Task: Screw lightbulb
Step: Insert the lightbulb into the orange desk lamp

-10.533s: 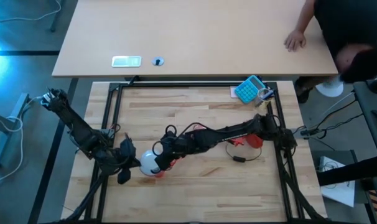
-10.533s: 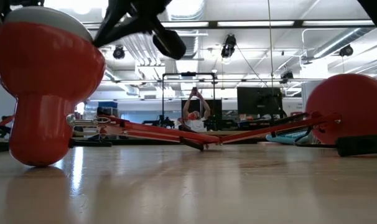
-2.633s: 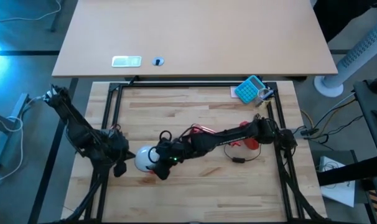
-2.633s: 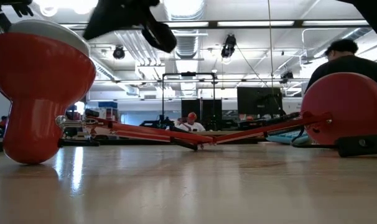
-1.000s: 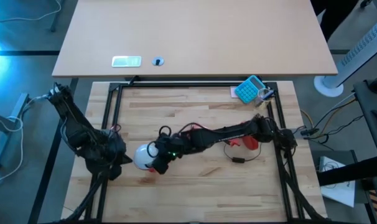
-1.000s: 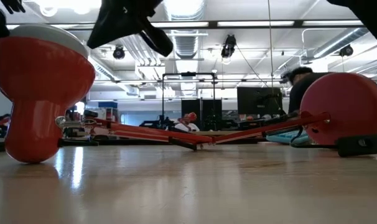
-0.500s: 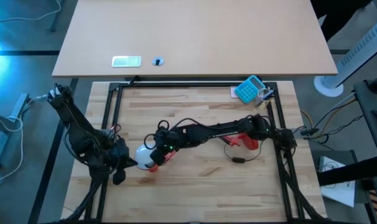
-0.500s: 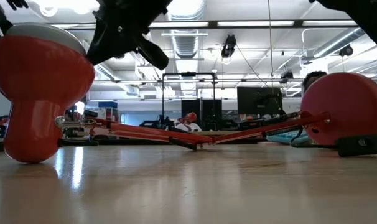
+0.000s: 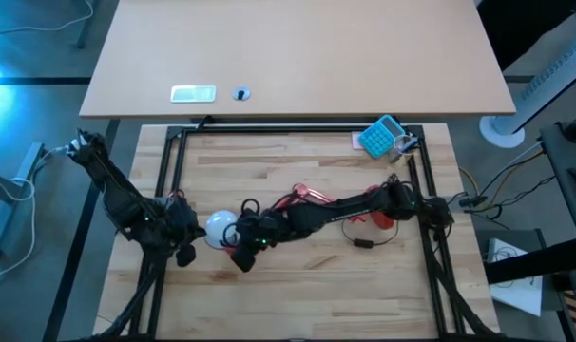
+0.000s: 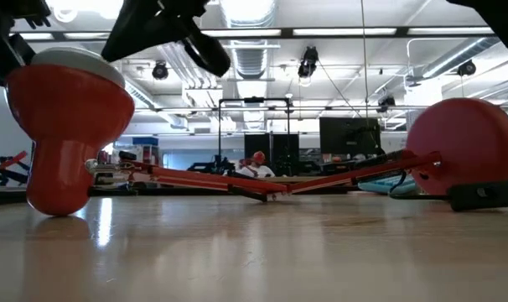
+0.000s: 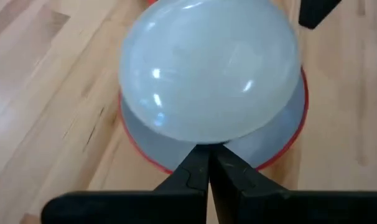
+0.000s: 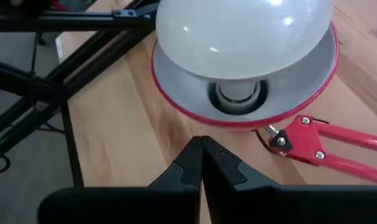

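I see the smooth white lightbulb seated in the red cone shade near the table's left edge. The left gripper and right gripper crowd it, both pinched closed and empty.

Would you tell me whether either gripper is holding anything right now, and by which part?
Nothing is held. The left gripper and the right gripper are both shut and empty, just short of the lightbulb seated in the lamp shade.

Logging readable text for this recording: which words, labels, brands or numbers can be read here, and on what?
No text can be read in any view.
Lightbulb: no marking shows on the dome.
Lamp shade: no label in view.
Blue device at the table's far edge: keys or print too small to read.
White plate on the far desk: too small to read.
Monitors in the room: nothing legible.
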{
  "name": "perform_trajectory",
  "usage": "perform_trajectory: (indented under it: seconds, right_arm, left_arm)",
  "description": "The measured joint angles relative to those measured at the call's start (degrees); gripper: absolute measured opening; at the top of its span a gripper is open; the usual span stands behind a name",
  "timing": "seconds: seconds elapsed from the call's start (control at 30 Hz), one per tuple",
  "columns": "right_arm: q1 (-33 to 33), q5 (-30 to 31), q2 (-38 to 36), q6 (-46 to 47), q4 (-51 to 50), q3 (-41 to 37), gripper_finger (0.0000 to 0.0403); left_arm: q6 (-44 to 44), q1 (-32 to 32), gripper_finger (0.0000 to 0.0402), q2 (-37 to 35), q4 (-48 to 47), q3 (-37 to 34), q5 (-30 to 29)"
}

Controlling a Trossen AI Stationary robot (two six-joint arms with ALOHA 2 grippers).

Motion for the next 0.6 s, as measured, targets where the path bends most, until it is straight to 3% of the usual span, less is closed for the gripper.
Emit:
perform_trajectory:
  seconds: [0.23,0.6]
  right_arm:
    - [-0.8,1.5,-1.0,-1.2,-3.1,0.0,0.0000]
    - [-6.7,5.4,0.3,-4.6,0.3,-0.1,0.0000]
  left_arm:
    - [-0.4,-0.6,0.0000,-2.1,0.6,1.3,6.7]
    - [0.0,-1.2,0.0000,-2.3,0.6,1.9,4.2]
